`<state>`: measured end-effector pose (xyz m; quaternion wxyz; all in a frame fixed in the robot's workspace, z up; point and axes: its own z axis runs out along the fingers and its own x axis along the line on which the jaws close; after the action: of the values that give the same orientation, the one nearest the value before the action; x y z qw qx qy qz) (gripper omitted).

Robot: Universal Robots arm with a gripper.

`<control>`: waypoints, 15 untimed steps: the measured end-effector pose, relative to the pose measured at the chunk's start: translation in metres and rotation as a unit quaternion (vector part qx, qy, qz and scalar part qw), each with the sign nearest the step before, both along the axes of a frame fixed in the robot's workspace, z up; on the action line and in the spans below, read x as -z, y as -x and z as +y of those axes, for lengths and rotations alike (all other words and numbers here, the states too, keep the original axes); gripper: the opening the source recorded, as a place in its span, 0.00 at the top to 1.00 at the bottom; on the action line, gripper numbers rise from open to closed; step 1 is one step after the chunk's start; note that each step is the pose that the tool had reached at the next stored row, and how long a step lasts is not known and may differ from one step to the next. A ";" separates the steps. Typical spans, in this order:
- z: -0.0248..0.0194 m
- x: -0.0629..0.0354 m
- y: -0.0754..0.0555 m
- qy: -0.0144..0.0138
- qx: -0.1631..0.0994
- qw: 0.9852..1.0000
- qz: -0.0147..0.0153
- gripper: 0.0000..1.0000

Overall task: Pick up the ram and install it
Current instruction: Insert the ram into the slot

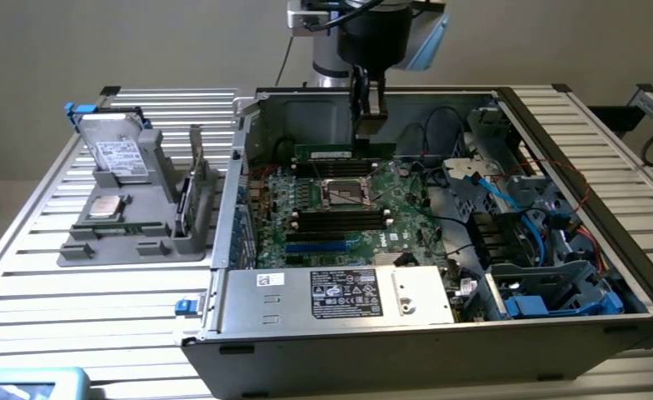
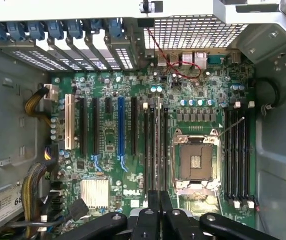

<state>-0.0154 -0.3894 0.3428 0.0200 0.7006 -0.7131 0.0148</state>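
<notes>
The ram, a long narrow green stick, hangs level over the far part of the motherboard inside the open computer case. My gripper reaches straight down from above and is shut on the stick's top edge. In the wrist view the ram appears edge-on as a thin line running out from my gripper. It lies directly over the group of black memory slots beside the open CPU socket. Whether its lower edge touches a slot cannot be told.
A grey holder tray at the exterior view's left carries a hard drive, a square silver chip and an upright green card. The labelled power supply stands at the case's near wall. Cables and blue drive bays crowd the exterior view's right.
</notes>
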 end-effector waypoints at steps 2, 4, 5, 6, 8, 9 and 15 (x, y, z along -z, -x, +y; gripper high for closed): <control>0.0000 0.0036 0.000 0.000 0.000 1.000 0.000 0.88; 0.0000 0.0072 0.000 0.000 0.000 1.000 0.000 0.88; 0.0000 0.0098 0.000 0.000 0.000 1.000 0.000 0.88; 0.0000 0.0117 0.000 0.000 0.000 1.000 0.000 0.88; 0.0000 0.0166 -0.001 0.000 0.000 1.000 0.000 0.88; 0.0000 0.0184 -0.002 0.000 0.000 1.000 0.000 0.88; 0.0000 0.0293 -0.003 0.000 0.000 1.000 0.000 0.88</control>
<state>-0.0120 -0.3894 0.3135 0.0198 0.7008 -0.7130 0.0150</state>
